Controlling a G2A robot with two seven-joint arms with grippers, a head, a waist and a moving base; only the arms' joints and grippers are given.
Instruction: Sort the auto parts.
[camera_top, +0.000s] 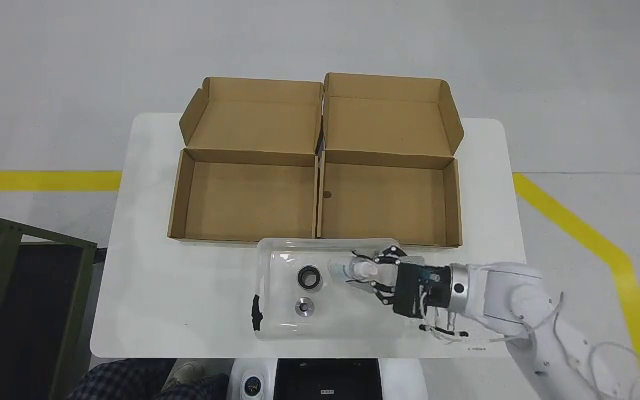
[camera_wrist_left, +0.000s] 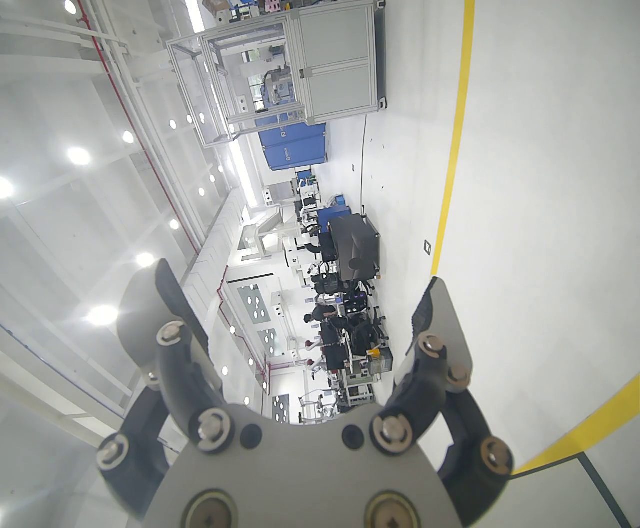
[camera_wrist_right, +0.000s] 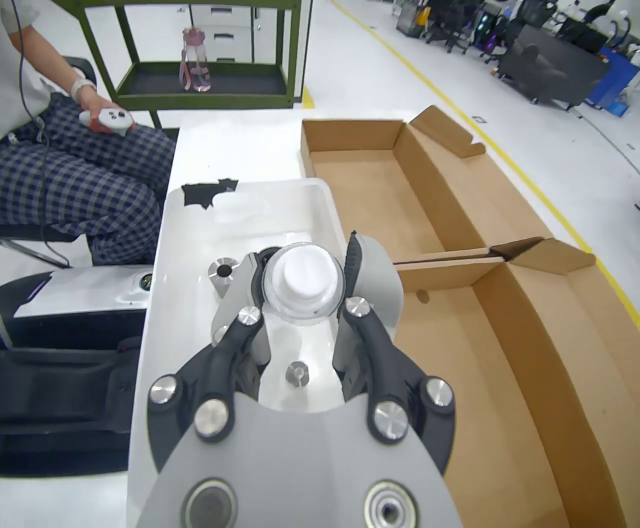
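Right gripper (camera_wrist_right: 305, 257): the two pale fingers with black ribbed pads pinched the white part from opposite sides, above the right half of the tray.
White part (camera_wrist_right: 304, 287): round and stepped, a smooth white plug inside a clear, glossy collar; it was held between the fingers, over the tray floor.
Left gripper (camera_wrist_left: 300, 290): the fingers were spread wide with nothing between them, and it pointed out at the room, away from the table.
Tray (camera_top: 268, 250): shallow glossy white plastic with rounded corners; it lay just in front of the two boxes, with a torn strip of black tape (camera_wrist_right: 207, 192) on its left rim.
Metal cylinder (camera_wrist_right: 223, 272): short, turned and shiny with a dark bore, it stood upright in the tray's left half.
Dark ring (camera_top: 309, 275): it lay flat in the tray beside the cylinder, apart from it.
Small metal piece (camera_wrist_right: 298, 374): it lay on the tray floor beneath the right gripper.
Left box (camera_top: 245, 200): matte brown cardboard, lid folded back, floor bare.
Right box (camera_top: 385, 205): the same build; its wall touched the left box, and its floor was bare.
Table (camera_top: 150, 250): white with rounded corners, with open surface left of the tray.
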